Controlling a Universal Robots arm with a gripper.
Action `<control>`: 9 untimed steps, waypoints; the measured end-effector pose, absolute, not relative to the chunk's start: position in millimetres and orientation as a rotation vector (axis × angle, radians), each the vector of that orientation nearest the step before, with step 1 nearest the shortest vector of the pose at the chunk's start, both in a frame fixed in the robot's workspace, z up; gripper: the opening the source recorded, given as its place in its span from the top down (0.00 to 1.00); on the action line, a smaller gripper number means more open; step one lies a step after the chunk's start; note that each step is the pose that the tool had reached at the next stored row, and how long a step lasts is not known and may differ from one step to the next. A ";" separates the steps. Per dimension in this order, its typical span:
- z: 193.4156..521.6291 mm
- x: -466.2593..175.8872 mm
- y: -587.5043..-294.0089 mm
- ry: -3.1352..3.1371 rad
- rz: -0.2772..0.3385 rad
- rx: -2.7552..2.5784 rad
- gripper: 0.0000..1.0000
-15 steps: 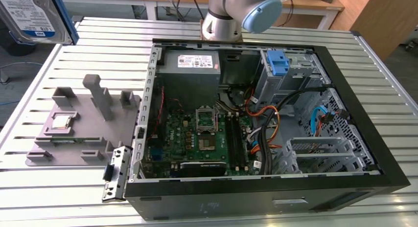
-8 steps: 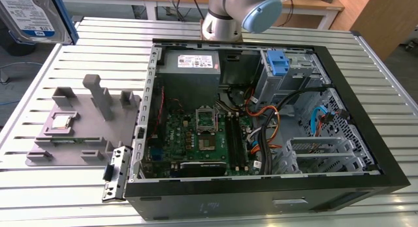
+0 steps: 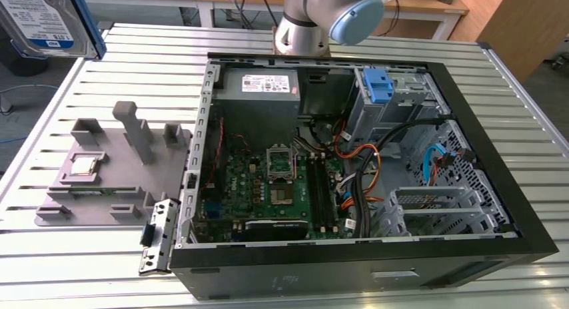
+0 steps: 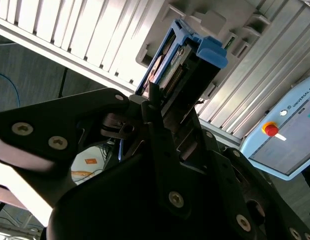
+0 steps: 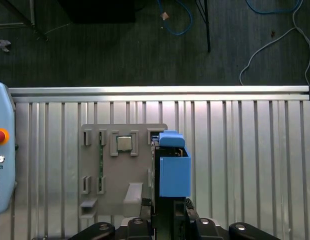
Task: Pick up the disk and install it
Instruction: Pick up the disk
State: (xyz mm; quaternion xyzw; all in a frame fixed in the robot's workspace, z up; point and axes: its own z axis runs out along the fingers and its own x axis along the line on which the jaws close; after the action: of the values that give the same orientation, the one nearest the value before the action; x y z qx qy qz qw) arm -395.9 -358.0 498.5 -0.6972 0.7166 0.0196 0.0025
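- In the exterior view, the disk [image 3: 40, 19] is hanging high at the exterior view's left, well apart from the open computer case [image 3: 356, 156].
- In the second wrist view, the hand [image 4: 165, 100] is clenching the disk's end.
- In the first wrist view, the disk is hovering over the grey tray's [image 5: 95, 165] edge. I judge this the carrying step, and installing calls for lining it up with a bay.

Your gripper [image 4: 154, 102] clamped on the disk [image 4: 177, 70], blue bracket [image 4: 213, 51] at its far end, slatted table [image 4: 70, 30] beyond, 1 red button [image 4: 270, 129]
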 end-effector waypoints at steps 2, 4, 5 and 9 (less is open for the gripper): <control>498.5 -395.9 -358.0 2.248 0.061 -2.187 0.65; 498.5 -395.9 -358.0 2.248 0.061 -2.187 0.65; 498.6 -395.6 -357.9 2.248 0.061 -2.187 0.65; 498.5 -390.1 -358.0 2.248 0.061 -2.187 0.65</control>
State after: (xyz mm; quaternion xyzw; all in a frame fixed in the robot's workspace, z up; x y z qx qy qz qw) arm -390.1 -358.0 498.5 -0.6972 0.7166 0.0196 0.0025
